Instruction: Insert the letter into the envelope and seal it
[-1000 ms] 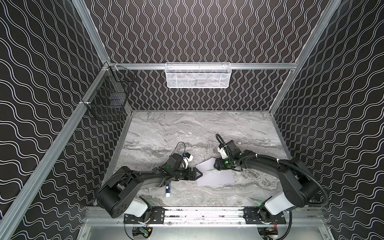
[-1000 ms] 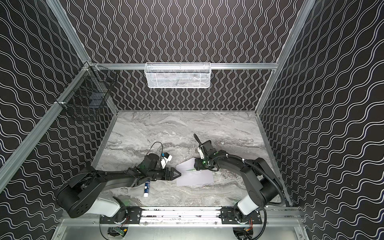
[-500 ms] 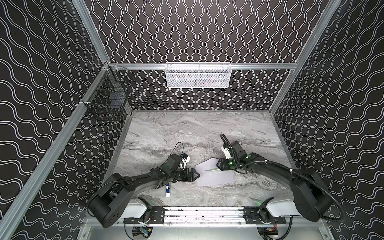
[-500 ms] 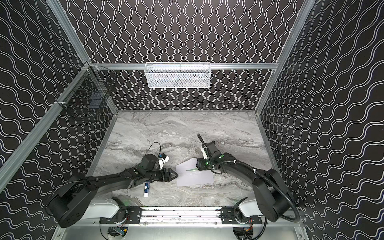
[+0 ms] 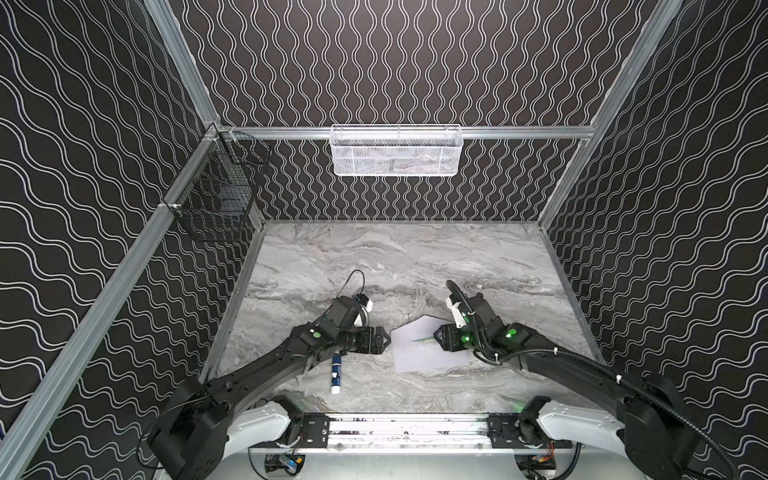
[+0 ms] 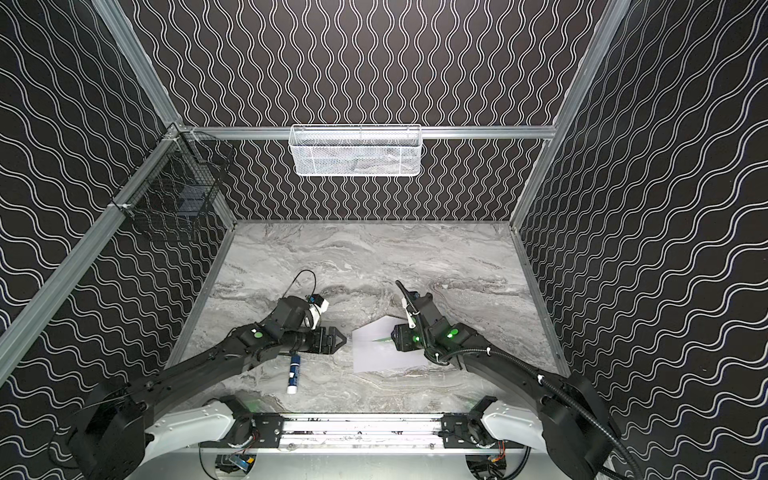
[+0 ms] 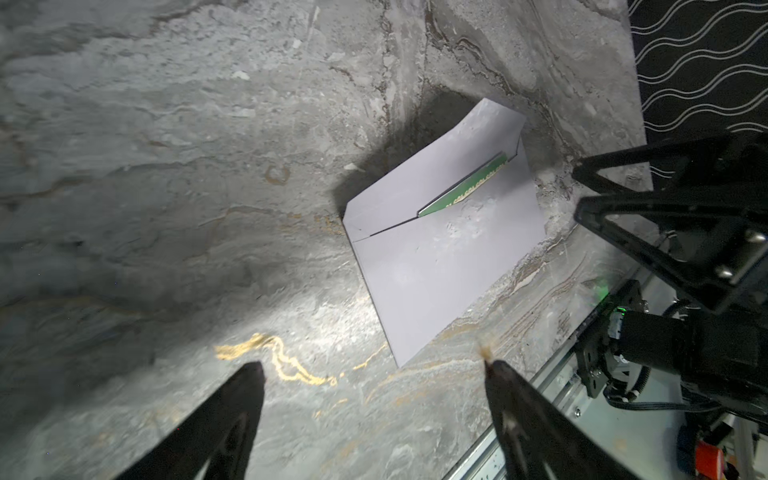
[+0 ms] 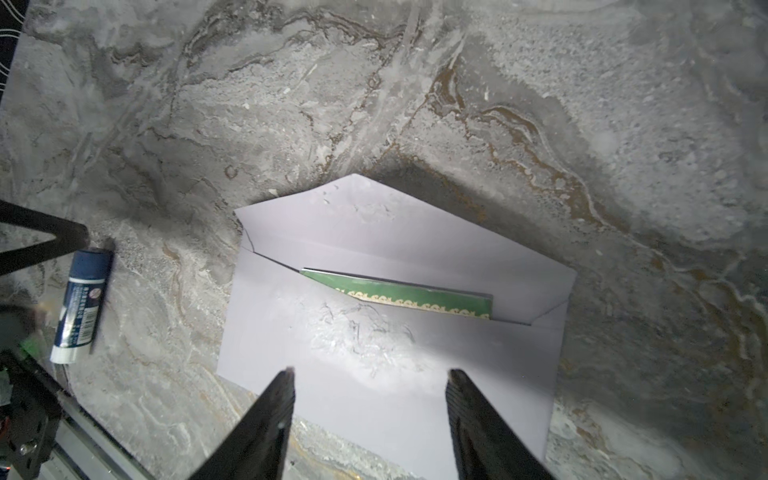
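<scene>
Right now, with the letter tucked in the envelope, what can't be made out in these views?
- The letter: only its green border strip shows in the right wrist view; the envelope hides the rest.
- Glue stick label: print too small, right wrist view.
- White mesh basket contents: blurred behind mesh in both top views.

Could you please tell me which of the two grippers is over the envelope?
The right gripper: its open jaws sit above the envelope, whereas the left gripper hangs over bare tabletop beside it.
</scene>
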### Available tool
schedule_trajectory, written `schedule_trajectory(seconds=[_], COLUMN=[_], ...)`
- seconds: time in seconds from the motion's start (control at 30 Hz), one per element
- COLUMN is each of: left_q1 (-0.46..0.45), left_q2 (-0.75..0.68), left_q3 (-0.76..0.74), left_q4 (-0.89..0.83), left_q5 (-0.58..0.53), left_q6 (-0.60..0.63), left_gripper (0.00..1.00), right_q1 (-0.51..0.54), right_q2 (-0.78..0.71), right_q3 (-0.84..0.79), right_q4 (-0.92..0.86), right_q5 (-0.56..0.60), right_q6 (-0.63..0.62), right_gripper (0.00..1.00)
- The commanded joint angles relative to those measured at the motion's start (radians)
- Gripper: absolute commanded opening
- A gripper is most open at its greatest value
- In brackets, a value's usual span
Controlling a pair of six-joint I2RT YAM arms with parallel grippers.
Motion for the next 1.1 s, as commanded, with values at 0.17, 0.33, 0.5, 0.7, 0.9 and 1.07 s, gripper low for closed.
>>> schedule_trajectory(seconds=[0.17,0.33,0.5,0.7,0.9,1.07], left_q1=[-0.004,-0.005,-0.012,-0.033,-0.051,-0.053], left_q2=[-0.058,-0.076,-0.097,-0.159,-0.12,-0.116], left_q3=[0.077,0.066,-0.014,-0.08,-0.151,-0.187], left_q4=[-0.377,-0.458,-0.434,-0.451,-0.388,-0.353], left_q5=[-0.218,-0.289,-0.298,-0.295,-0.239,-0.229], left_q6=[-0.056,-0.165,-0.264,-0.335,-0.365,-0.361], left_gripper=[0.87,0.86,0.8,0.72,0.59,0.52], right_q1=[0.033,0.05,0.051,0.05,0.051,0.051], right_q2=[-0.054,-0.046,0.002,0.029,0.05,0.048], right_q3=[-0.033,-0.044,-0.032,-0.039,-0.018,-0.017], right_q4=[0.051,0.083,0.086,0.101,0.092,0.093], right_q5=[0.052,0.037,0.022,0.017,0.021,0.021], right_q6=[0.018,0.019,0.012,0.015,0.01,0.013], right_gripper=[0.64,0.67,0.74,0.86,0.89,0.9])
